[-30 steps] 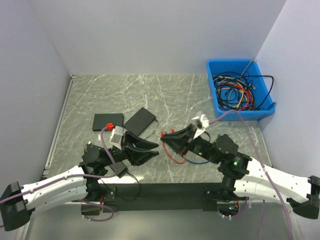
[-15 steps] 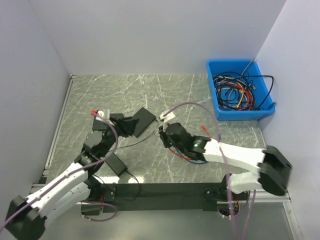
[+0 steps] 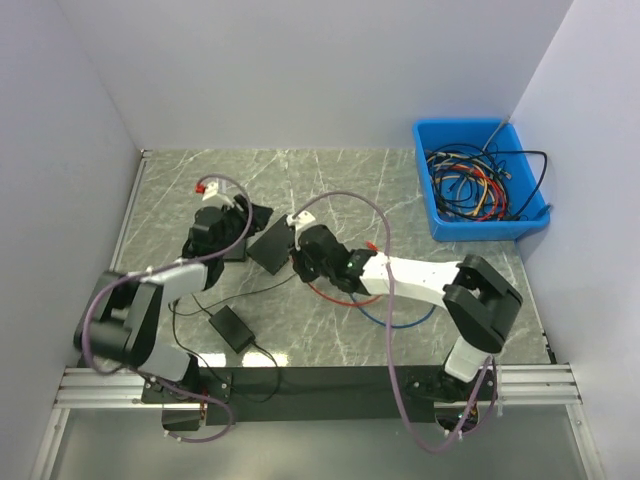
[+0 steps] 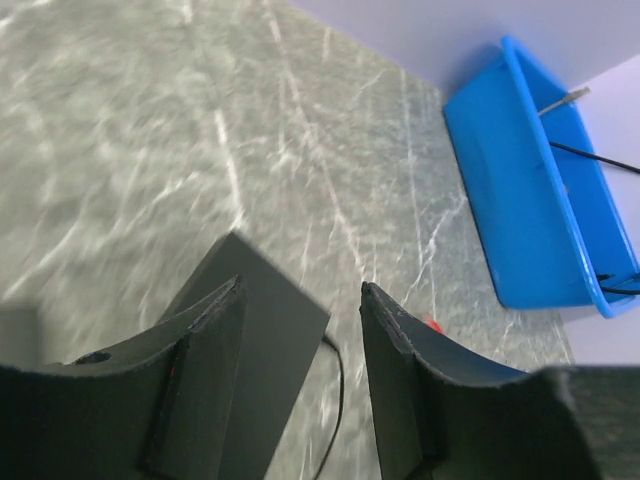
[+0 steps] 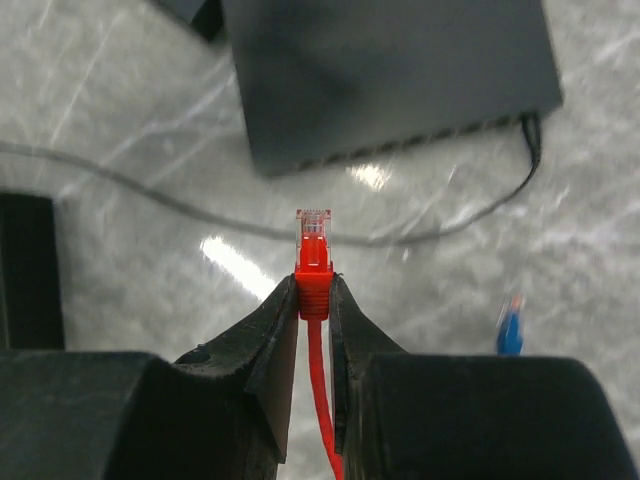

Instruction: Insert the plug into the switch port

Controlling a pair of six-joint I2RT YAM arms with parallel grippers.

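The red plug [image 5: 314, 248] sticks out from between the tips of my right gripper [image 5: 314, 290], which is shut on its boot; its clear tip points at the switch. The switch [image 5: 390, 80] is a flat black box, and its port row [image 5: 400, 148] faces the plug a short way ahead. From above, the switch [image 3: 271, 246] lies between both grippers, the right gripper [image 3: 298, 258] at its right edge. My left gripper [image 4: 300, 300] is open over the switch's [image 4: 270, 330] corner, its left finger [image 4: 200, 380] above the box. The left gripper [image 3: 258, 216] sits just behind the switch.
A blue bin [image 3: 478, 180] of cables stands at the back right. A black power adapter [image 3: 230, 327] and its thin cable [image 5: 200, 215] lie near the front. Red cable [image 3: 330, 296] and blue cable [image 3: 400, 320] loop under the right arm. A blue plug [image 5: 510, 330] lies nearby.
Both arms have reached forward from the near edge to the switch. The right gripper carried the red plug left up to the switch; the left gripper moved to its far-left side.
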